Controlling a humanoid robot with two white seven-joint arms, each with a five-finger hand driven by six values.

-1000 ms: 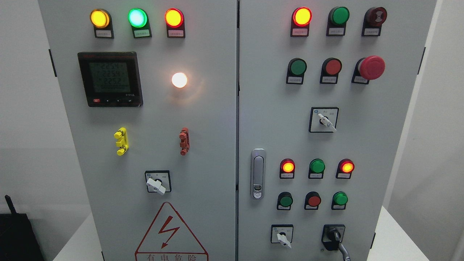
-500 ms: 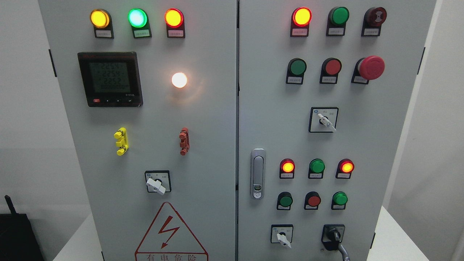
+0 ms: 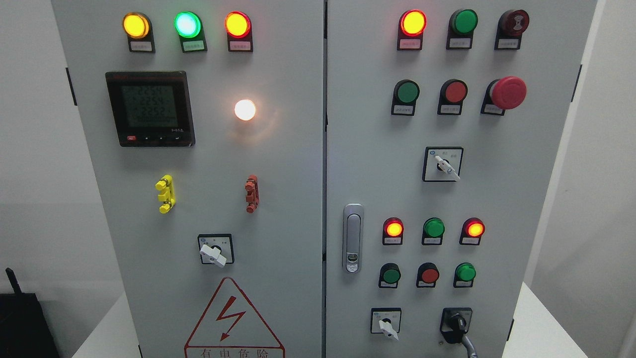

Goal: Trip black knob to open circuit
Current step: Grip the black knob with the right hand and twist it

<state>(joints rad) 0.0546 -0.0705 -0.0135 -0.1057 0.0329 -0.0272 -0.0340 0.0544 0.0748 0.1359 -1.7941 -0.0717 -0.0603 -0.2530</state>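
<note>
A: Head view, only one. Where's the black knob?

B: Black knob (image 3: 456, 324), lower right of the frame, bottom of the right cabinet door (image 3: 526, 199). Dark handle on a black base, long axis looks tilted, running down toward the right; a grey stub or cable trails off below it at the bottom edge.

A: Hands?

B: None in frame. No left hand, no right hand, so I can't tell whether fingers are spread or curled.

A: Which arm is nearer, then?

B: Judgement only: the knob sits right of centre, so the right arm, entering from the right, would likely have the shorter reach. It would have to come up from the bottom edge.

A: Neighbours?

B: White selector switch (image 3: 386, 323) just to its left, well apart from the door latch (image 3: 353, 237). Three round buttons above: green (image 3: 391, 275), red (image 3: 429, 275), green (image 3: 465, 272).

A: Surface, room?

B: Vertical grey metal panel, two doors, seam down the middle. Left door has the power meter (image 3: 149, 108) and the warning triangle (image 3: 233, 318). White walls either side, pale ledge at lower right.
</note>
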